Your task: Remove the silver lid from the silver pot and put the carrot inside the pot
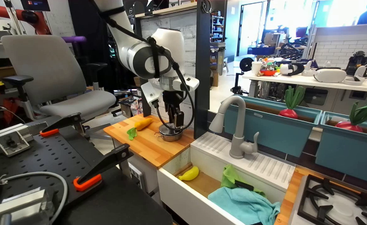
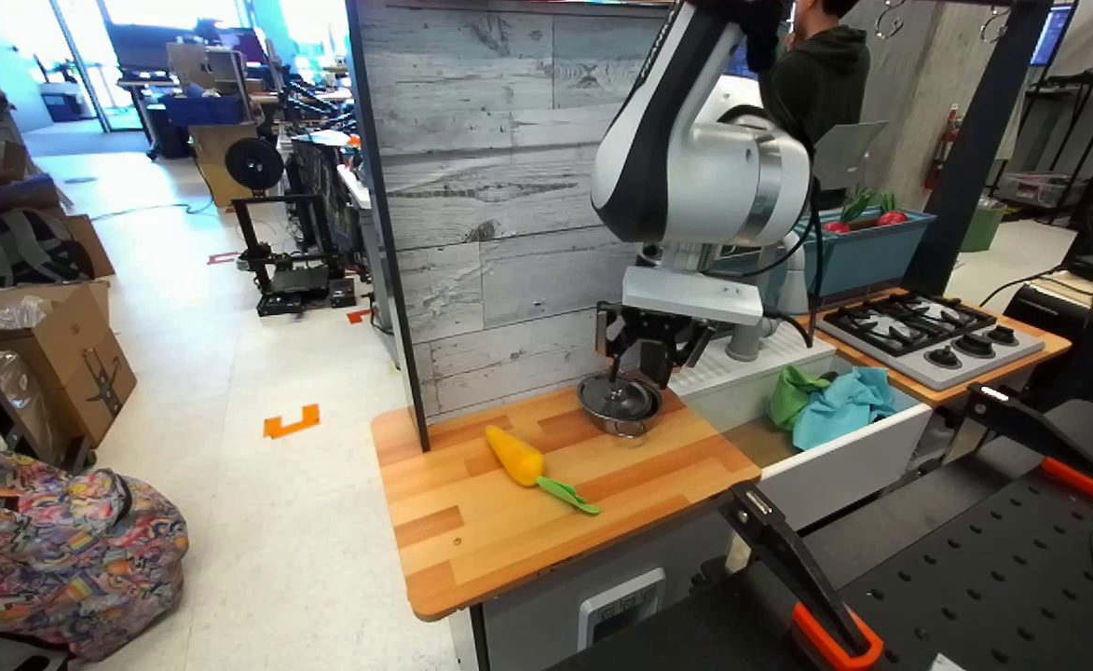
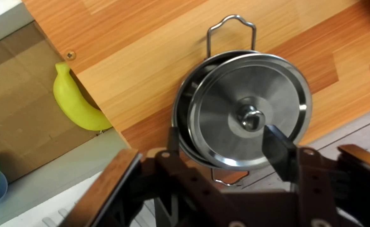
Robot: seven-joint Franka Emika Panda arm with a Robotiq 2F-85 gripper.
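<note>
Wrist view, gripper (image 3: 222, 133): is gaping wide, holding nothing.
Lid (image 3: 224, 110): is lying off-centre toward three o'clock over pot (image 3: 184, 99), probably feeling light, slippery.
Knob (image 3: 251, 119): is likely offering purchase.

Silver pot (image 1: 170, 137): 1 confirmed | silver lid (image 3: 248, 108): 1 confirmed | carrot (image 2: 520, 460): 1 confirmed | banana (image 1: 189, 174): 1 | cloths (image 1: 244, 201): 2 | tap (image 1: 241, 125): 1 | teal planters (image 1: 261, 131): 2 | radishes (image 1: 288, 113): 2 sighted | hob knobs (image 2: 974, 346): 3 sighted | orange-tipped clamps (image 1: 106, 163): 2 | claw (image 3: 221, 134): 1
</note>
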